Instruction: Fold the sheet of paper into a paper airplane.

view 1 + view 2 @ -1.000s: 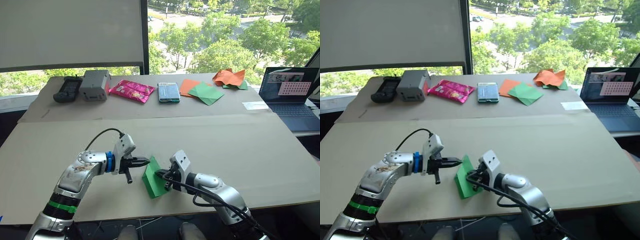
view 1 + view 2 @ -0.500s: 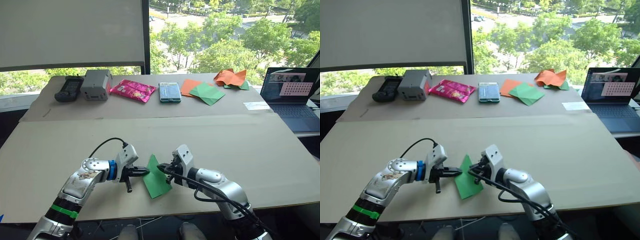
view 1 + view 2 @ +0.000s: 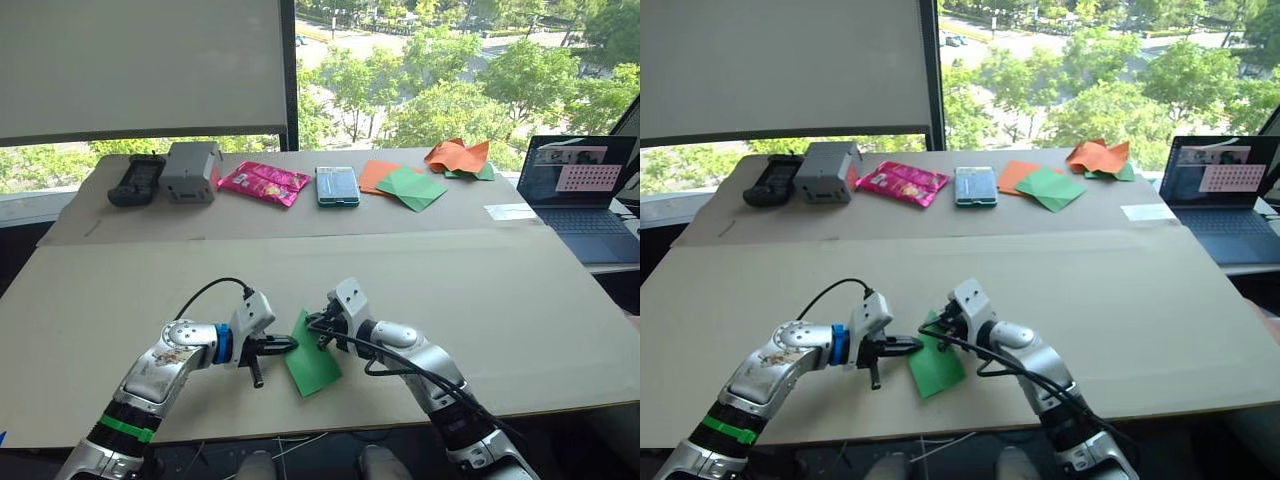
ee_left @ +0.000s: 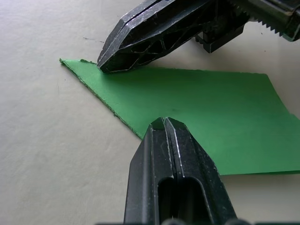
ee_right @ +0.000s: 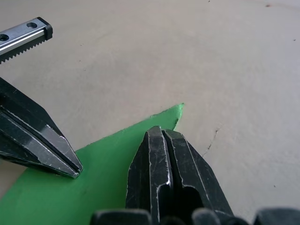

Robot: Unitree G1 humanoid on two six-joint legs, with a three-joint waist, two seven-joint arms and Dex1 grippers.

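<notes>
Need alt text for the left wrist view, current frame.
The left gripper, fingers closed together, rests its tip on the near edge of the sheet of paper, a green sheet lying flat on a beige table. The right gripper, also closed, presses down near the sheet's pointed corner.

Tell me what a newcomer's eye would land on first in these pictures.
The bright green sheet of paper near the front edge of the cardboard-covered table, with the left pincer and right pincer both pressing closed tips onto it from either side. Next, the row at the far edge: a pink packet, flat green and orange sheets, and a laptop at the right.
</notes>
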